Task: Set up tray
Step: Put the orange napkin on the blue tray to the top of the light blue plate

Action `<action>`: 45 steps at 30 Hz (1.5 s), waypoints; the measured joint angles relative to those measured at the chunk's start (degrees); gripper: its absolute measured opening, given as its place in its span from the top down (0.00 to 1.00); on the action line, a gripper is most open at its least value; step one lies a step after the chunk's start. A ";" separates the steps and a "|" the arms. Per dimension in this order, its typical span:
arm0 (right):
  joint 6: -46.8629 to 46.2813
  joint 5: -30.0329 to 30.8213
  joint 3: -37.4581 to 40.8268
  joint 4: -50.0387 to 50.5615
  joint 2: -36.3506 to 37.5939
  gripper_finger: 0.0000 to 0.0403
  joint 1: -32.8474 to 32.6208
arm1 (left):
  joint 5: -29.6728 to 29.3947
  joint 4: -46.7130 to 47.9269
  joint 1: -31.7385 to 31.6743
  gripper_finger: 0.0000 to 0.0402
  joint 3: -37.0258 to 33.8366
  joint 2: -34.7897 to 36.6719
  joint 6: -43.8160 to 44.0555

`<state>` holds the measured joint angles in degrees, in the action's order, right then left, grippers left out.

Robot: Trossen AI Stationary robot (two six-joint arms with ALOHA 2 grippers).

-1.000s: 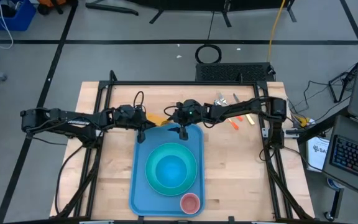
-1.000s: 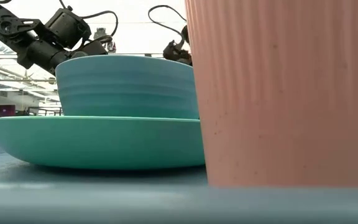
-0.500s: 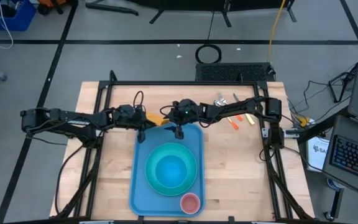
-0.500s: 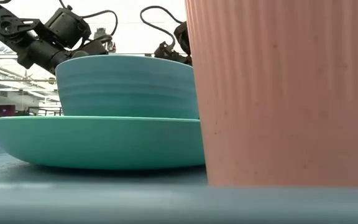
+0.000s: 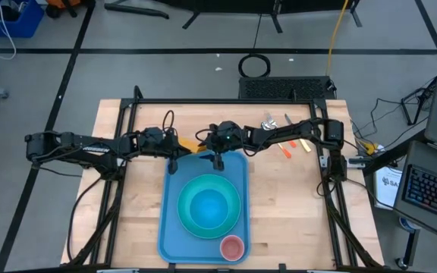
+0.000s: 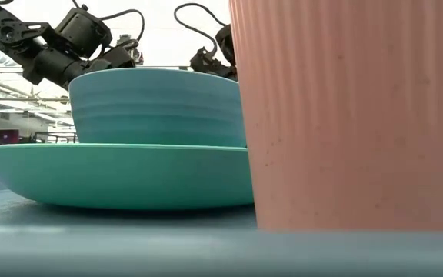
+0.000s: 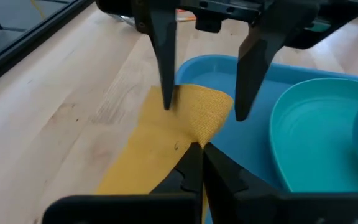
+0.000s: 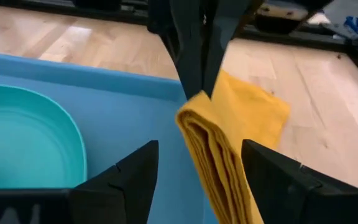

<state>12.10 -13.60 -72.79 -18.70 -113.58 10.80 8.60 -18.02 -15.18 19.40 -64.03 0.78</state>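
**Napkin pinched at the tray's far rim**

The tray [image 5: 174, 227] lies lengthwise at the middle of the counter [image 5: 287, 205], bare wood on both long sides. At its far rim the left tool [image 7: 196, 155] is pressed together, pinching the orange-yellow napkin [image 7: 166, 134], which drapes over the rim onto the wood. The right tool [image 8: 194, 171] faces it, fingers spread either side of the raised fold. A bowl [image 5: 207, 206] sits in a turquoise plate [image 5: 187, 220] mid-tray; a pink cup [image 5: 232, 246] near the front corner blocks much of the low view.
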 joint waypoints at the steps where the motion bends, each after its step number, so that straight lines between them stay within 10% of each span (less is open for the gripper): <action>1: 0.00 -0.07 0.00 -0.01 0.00 0.48 -0.05 | 0.04 -0.26 0.00 0.99 0.00 0.00 0.00; 13: -0.84 -0.09 0.00 0.12 0.00 0.61 -0.29 | 1.39 -0.98 0.00 0.99 0.00 0.00 0.02; 25: -0.73 -0.22 0.00 1.22 0.00 0.97 -0.29 | 1.89 -1.89 0.70 0.97 0.00 -0.02 0.19; 45: 2.41 -0.16 0.04 7.76 0.67 0.99 -2.20 | -1.17 4.24 3.69 0.86 -0.02 -0.04 1.27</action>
<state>14.51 -13.77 -72.75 -10.94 -112.91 8.60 7.43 -13.77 -11.49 19.38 -64.07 2.04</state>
